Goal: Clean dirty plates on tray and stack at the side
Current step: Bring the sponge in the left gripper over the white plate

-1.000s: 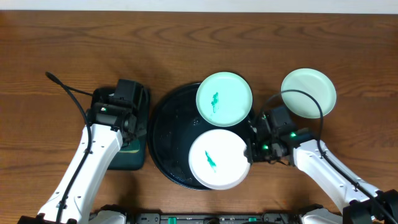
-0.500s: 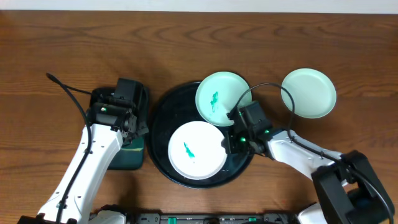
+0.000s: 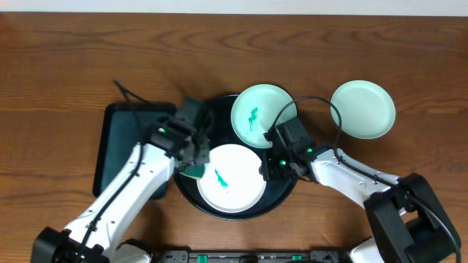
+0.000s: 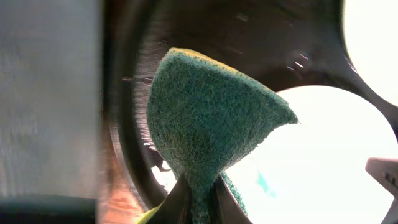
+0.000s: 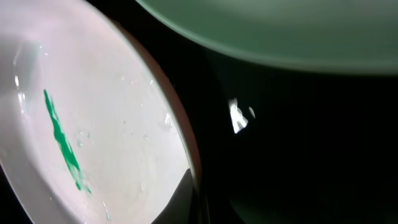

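Note:
The round black tray (image 3: pixel 219 126) holds a white plate (image 3: pixel 238 186) with a green smear (image 3: pixel 219 179). A mint-green plate (image 3: pixel 267 120) with a smear rests on the tray's back right. A clean mint plate (image 3: pixel 363 109) sits on the wood at the right. My left gripper (image 3: pixel 194 166) is shut on a green sponge (image 4: pixel 211 118) at the white plate's left edge (image 4: pixel 329 162). My right gripper (image 3: pixel 268 169) is shut on the white plate's right rim (image 5: pixel 112 124); its finger (image 5: pixel 189 199) lies on the rim.
A rectangular black tray (image 3: pixel 121 146) lies left of the round tray, under my left arm. In the right wrist view the smeared mint plate (image 5: pixel 280 31) overhangs the dark tray floor (image 5: pixel 298 162). Brown wood surrounds everything.
My right gripper pulled the white plate left, into the tray's middle. My left arm then swung right from the rectangular tray, bringing the sponge to the plate's left edge.

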You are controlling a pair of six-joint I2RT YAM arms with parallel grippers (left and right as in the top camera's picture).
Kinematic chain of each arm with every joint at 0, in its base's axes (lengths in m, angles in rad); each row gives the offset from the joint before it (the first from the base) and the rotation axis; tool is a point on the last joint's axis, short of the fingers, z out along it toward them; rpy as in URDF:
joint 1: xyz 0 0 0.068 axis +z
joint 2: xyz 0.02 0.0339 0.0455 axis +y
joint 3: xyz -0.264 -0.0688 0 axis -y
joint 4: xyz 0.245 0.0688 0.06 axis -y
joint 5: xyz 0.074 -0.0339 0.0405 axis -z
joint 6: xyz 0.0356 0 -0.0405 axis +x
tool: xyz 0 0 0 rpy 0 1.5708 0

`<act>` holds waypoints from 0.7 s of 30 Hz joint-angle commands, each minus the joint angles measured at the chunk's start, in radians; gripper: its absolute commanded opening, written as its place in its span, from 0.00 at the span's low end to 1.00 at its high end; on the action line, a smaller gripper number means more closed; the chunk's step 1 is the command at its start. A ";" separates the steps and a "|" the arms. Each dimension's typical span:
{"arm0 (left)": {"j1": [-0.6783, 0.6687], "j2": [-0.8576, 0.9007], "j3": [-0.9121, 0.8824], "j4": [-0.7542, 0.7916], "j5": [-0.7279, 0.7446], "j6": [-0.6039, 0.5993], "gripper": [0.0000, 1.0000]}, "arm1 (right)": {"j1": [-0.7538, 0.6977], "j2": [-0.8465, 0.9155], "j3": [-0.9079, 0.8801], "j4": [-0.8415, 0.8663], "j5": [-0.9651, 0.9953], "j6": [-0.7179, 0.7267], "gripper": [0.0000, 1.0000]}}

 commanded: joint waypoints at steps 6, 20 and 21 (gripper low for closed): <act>-0.072 -0.001 -0.003 0.004 -0.024 -0.007 0.07 | 0.048 -0.087 0.116 -0.202 0.231 -0.085 0.02; -0.076 0.009 -0.004 0.000 -0.016 -0.021 0.07 | 0.174 0.044 0.116 -0.167 0.252 -0.005 0.01; -0.079 0.013 -0.004 -0.003 -0.016 -0.022 0.07 | 0.176 0.044 0.116 -0.165 0.252 -0.004 0.01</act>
